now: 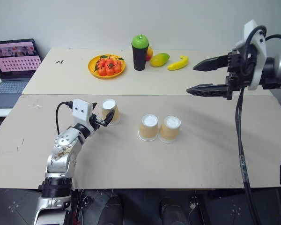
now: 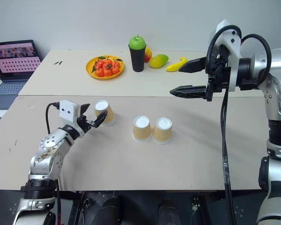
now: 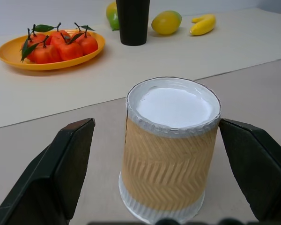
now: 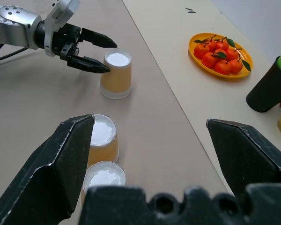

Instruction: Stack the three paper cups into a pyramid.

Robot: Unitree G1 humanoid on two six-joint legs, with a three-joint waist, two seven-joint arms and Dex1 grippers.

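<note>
Left gripper is released, its fingers on both sides of one cup, not touching. Two cups touch near the table centre. Right gripper hangs released above.

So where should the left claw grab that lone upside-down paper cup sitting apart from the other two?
Grip the lone tan ribbed paper cup across its ribbed middle, coming in level from the robot's side. It stands upside down, white base up, and tapers upward, so a mid-height pinch likely holds best. The open left claw already has a finger on either side of it.
</note>
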